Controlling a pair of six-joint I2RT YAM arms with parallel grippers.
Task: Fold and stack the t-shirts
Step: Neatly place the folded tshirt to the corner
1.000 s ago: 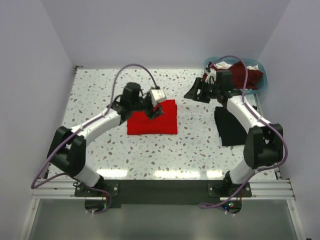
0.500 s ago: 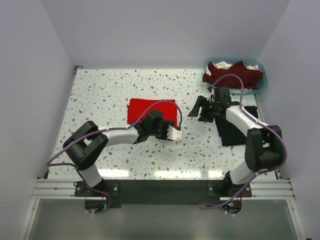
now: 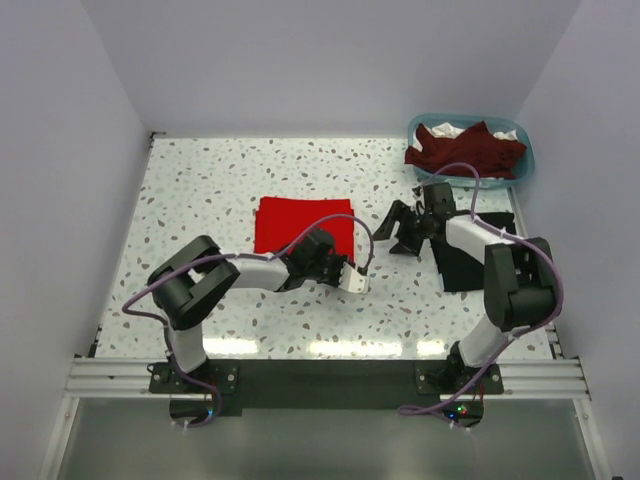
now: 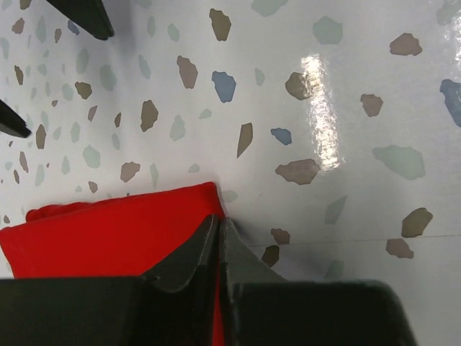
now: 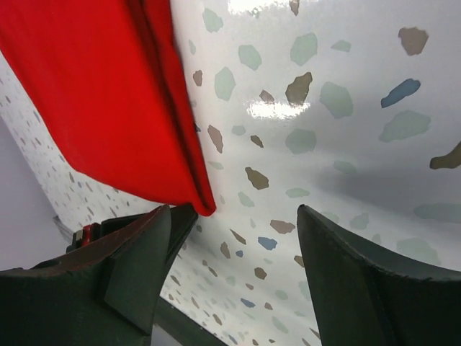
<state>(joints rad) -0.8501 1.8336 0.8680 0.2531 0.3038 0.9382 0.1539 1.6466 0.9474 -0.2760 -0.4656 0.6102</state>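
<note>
The red t-shirt (image 3: 297, 220) lies folded into a flat rectangle near the middle of the speckled table (image 3: 200, 190), so fold 1 of 3 looks finished. The left gripper (image 4: 218, 225) sits low at its near right corner, jaws pressed together with the tips right on the cloth's edge. No fabric shows between them, so I cannot tell whether it pinches the corner or only nudges it square.

The right gripper (image 5: 239, 216) hangs just beside the shirt's right edge, spread wide and holding nothing. It probably waits there to help carry or tidy.

The black t-shirt (image 3: 462, 262) lies folded at the right, partly under the right arm, and is likely the base of the stack. The maroon t-shirt (image 3: 470, 150) is bunched in the light blue basket (image 3: 528, 152), not yet folded.
</note>
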